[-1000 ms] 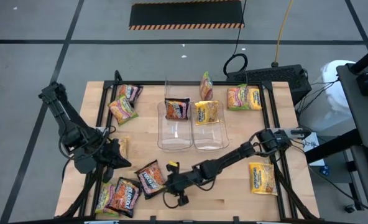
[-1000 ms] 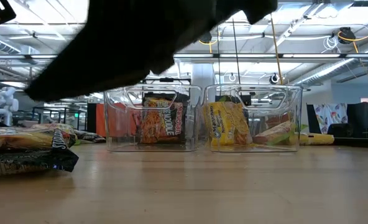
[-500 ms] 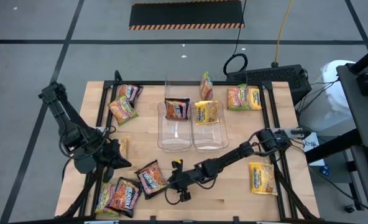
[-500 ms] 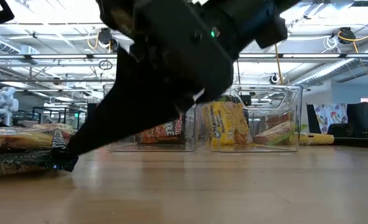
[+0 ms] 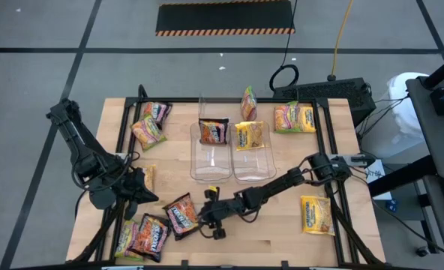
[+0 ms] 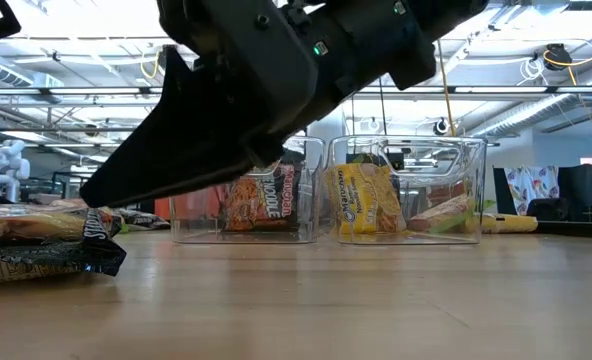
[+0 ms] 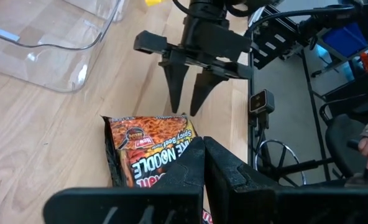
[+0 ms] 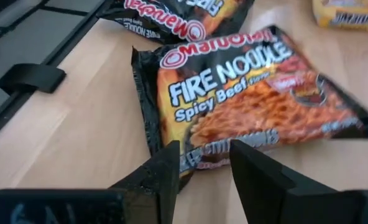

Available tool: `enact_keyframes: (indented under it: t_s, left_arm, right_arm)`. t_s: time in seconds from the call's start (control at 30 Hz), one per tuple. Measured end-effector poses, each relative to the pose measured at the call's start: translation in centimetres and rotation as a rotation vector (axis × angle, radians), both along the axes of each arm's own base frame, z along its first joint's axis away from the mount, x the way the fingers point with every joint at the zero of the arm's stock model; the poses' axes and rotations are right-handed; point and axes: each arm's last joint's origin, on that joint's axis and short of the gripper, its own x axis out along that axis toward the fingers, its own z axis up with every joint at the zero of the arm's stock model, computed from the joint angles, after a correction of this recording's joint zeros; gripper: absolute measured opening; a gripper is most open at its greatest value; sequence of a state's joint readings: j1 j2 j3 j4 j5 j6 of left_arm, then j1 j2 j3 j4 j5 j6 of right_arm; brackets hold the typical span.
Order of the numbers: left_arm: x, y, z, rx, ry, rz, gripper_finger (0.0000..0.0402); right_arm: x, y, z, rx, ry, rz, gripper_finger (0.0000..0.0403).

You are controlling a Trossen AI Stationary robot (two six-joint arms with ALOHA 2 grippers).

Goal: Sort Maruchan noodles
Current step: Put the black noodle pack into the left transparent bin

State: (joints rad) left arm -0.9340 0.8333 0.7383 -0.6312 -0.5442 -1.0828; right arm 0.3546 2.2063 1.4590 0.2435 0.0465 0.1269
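My right gripper (image 5: 204, 217) hangs low over the near middle of the table (image 5: 282, 240), its 2 fingers (image 7: 174, 87) spread and holding nothing, their tips at the right edge of the dark Fire Noodle packet (image 5: 181, 214). That packet lies flat, label up, beside 1 more dark packet and 1 yellow-green one at the near left corner. My left gripper (image 5: 141, 187), fingers pressed together and empty, waits just left of it. Beyond, at the table's centre, stand 2 clear bins (image 5: 232, 174): the left holds 1 dark packet (image 5: 214, 132), the right 1 yellow packet (image 5: 250, 136) and 1 green one. Other noodles lie loose: 2 at the far left (image 5: 151, 124), 2 at the far right (image 5: 294, 117), 1 yellow at the near right (image 5: 316, 215).

Step in hand, as I judge it: approach to the dark packet. The next move calls for lowering astride its edge, closing, then carrying it to the left bin.
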Motion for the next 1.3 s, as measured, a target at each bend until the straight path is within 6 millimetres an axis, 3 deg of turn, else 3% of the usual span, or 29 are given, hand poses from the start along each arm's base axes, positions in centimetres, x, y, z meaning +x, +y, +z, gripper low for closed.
enact_keyframes:
  t_s: [0.33,0.63,1.07,1.3]
  left_arm:
    - [0.0,0.0,0.0,0.0,0.001,-0.001,0.0005]
    - [0.1,-0.1,0.1,-0.015,-0.01,-0.001,0.0006]
    - [0.2,-0.3,0.4,-0.04,-0.036,-0.006,0.0007]
    - [0.2,-0.3,0.4,-0.042,-0.036,-0.005,0.0007]
  right_arm:
    - [-0.4,0.8,-0.2,0.104,0.059,0.028,0.0137]
    - [0.1,0.9,-3.2,0.07,0.05,0.041,0.0137]
    - [0.2,0.5,-3.3,-0.043,0.005,-0.064,0.0135]
    - [0.3,0.2,-3.3,-0.046,0.007,-0.072,0.0098]
